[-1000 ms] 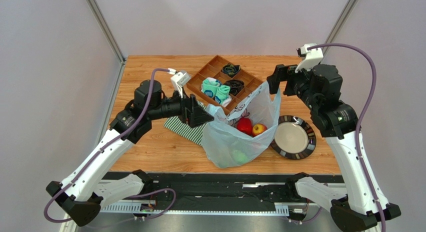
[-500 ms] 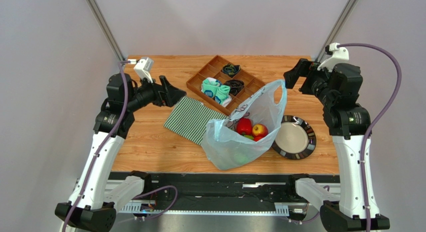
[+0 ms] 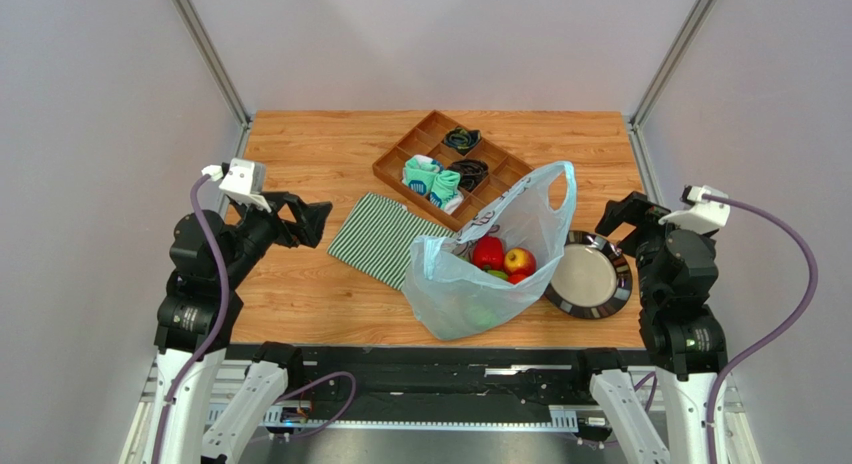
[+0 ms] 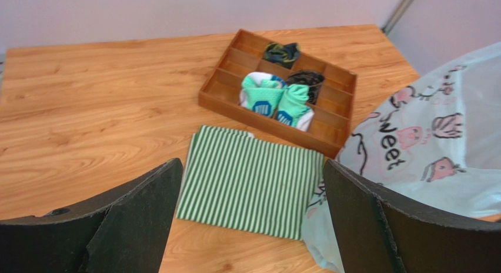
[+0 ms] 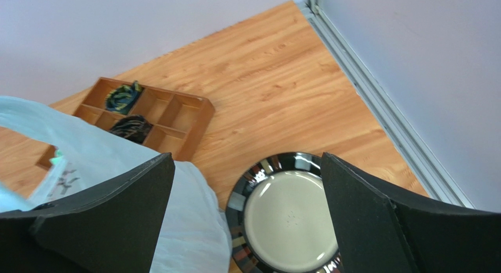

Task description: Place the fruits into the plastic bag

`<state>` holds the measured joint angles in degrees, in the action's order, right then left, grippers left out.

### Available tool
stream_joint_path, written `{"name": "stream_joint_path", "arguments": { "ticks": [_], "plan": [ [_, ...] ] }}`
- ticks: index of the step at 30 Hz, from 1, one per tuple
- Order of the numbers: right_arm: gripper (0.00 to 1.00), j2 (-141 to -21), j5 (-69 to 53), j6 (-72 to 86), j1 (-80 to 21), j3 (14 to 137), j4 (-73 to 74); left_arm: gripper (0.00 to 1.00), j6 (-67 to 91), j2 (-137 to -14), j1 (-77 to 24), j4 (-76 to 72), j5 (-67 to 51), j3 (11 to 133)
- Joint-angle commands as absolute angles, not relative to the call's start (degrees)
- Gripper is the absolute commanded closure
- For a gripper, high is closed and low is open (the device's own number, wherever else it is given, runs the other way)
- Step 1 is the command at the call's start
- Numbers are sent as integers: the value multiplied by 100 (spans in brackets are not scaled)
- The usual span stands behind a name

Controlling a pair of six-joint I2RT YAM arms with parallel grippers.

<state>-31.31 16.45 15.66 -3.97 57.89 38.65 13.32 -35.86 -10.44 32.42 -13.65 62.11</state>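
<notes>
The left arm (image 3: pixel 187 314) and right arm (image 3: pixel 686 329) share one build: chunky matte-black joint housings above smooth white lower links. A lilac cable (image 3: pixel 813 279) loops along each to a small white camera block (image 3: pixel 243 176) at the wrist. The left gripper (image 3: pixel 312 222) and right gripper (image 3: pixel 618 216) carry broad, curved black fingers (image 4: pixel 135 220), one with what may be a small screw hole near its base.

You see a pale-blue bag (image 3: pixel 470 289) with pink-and-black print, red fruits (image 3: pixel 489 252), a green-and-white striped cloth (image 3: pixel 380 236) and teal socks (image 3: pixel 432 180).
</notes>
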Motion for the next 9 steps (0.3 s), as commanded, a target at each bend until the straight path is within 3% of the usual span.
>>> {"name": "stream_joint_path", "arguments": {
  "ticks": [1, 9],
  "plan": [
    [0, -2752, 2399, 1714, -387, 5214, 3261, 2, 984, -3525, -1020, 3410, -703, 5942],
    [0, -2628, 2470, 1705, -378, 4940, 3234, 1, 905, -3357, -1020, 3199, -633, 5590]
  ]
}}
